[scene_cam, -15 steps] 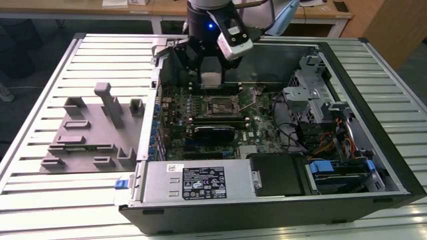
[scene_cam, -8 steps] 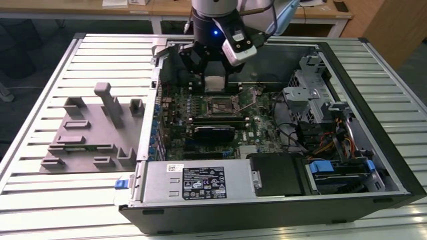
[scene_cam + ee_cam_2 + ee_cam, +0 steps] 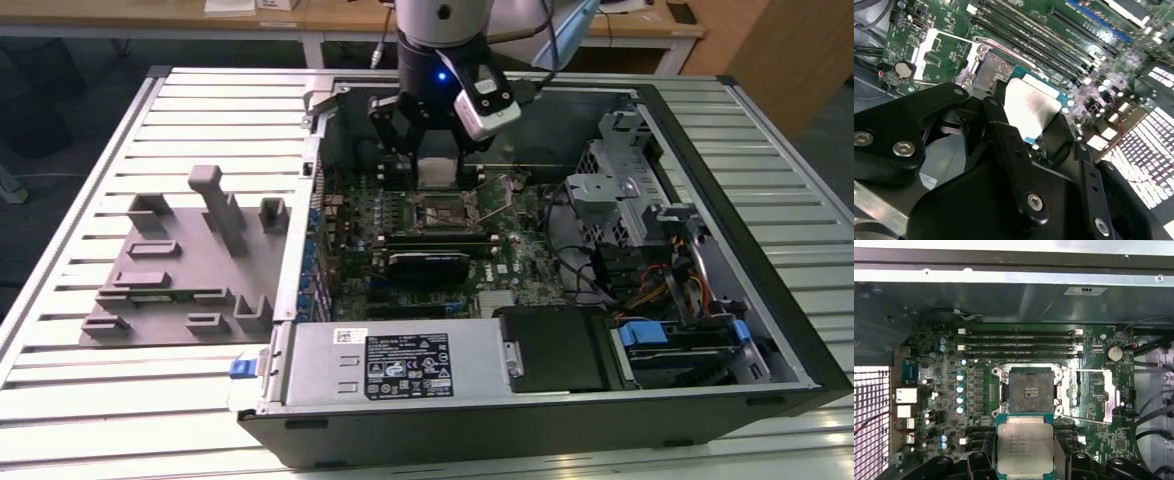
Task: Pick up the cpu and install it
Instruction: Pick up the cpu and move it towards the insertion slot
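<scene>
This looks like a robotics lab or test workshop set up for computer assembly. The worktop [image 3: 80, 150] is a ribbed aluminium platform rather than ordinary furniture. On it lies an open desktop computer case [image 3: 534, 435], its motherboard [image 3: 944, 365] and cables [image 3: 650, 278] exposed. Beside the case sits a grey moulded tray [image 3: 160, 270] of fixture slots. A robot arm [image 3: 441, 25] reaches into the case, its end effector [image 3: 438, 152] gripping the cpu [image 3: 1025, 447] near the bare socket [image 3: 1031, 390]. Wooden desks [image 3: 334, 18] stand behind the worktop, as in a shared work room.
</scene>
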Robot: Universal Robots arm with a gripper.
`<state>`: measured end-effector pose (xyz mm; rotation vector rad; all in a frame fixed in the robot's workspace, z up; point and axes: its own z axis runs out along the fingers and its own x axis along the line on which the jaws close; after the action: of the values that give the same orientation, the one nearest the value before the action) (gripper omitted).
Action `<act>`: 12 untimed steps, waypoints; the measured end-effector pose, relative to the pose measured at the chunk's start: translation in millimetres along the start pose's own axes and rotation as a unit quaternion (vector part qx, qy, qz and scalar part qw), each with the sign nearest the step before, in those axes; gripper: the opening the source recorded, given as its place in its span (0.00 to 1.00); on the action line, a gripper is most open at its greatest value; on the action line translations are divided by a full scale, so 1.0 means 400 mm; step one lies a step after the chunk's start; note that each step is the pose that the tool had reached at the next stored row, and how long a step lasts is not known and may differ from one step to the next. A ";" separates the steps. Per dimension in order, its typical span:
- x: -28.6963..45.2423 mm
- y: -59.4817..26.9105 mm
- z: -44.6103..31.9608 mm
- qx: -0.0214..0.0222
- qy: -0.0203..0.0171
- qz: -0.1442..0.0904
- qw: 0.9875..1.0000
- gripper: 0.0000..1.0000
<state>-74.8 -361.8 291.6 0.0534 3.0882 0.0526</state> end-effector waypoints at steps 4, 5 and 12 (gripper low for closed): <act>-0.009 0.010 0.019 0.001 0.001 0.000 1.000 0.54; -0.011 0.013 0.024 0.001 0.001 0.000 1.000 0.54; -0.019 0.033 0.056 0.002 0.002 0.000 1.000 0.54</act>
<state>-65.6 -348.3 270.2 0.0532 3.0918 0.0464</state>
